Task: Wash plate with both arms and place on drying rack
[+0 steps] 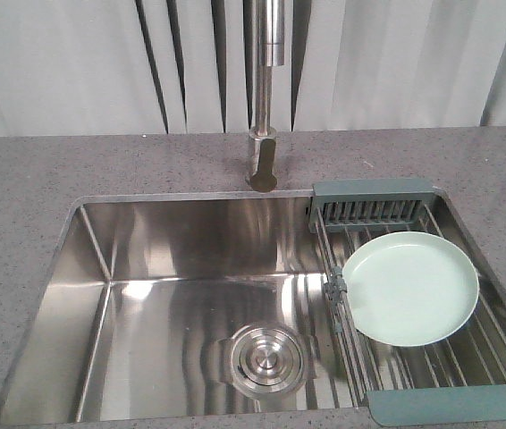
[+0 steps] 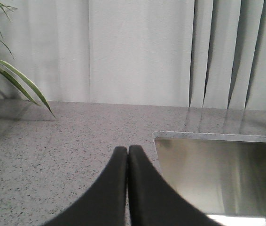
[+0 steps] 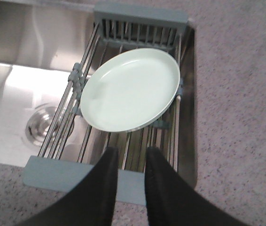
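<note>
- Plainly, the plate lies flat, face up, on the wire bars of the drying rack, which spans the right end of the sink; nothing is touching it.
- It looks rigid and light, glazed smooth, so likely slippery, more so once wet, and it would chip if knocked on steel.
- The low upturned rim is the sensible hold: in the right wrist view the near edge of the plate faces the fingers, and a pinch across the rim there, one finger above and one below, seems best. Lying flat on the bars, the underside may be hard to reach.
- The right gripper hangs above the near grey-blue end piece of the rack, tilted down toward the plate, its fingers parted by a narrow gap and holding nothing.
- The left gripper sits out over the speckled countertop to the left of the sink's edge, aimed level toward the curtain; its fingers are pressed together, empty.
- A plant shows at that view's far left.
</note>
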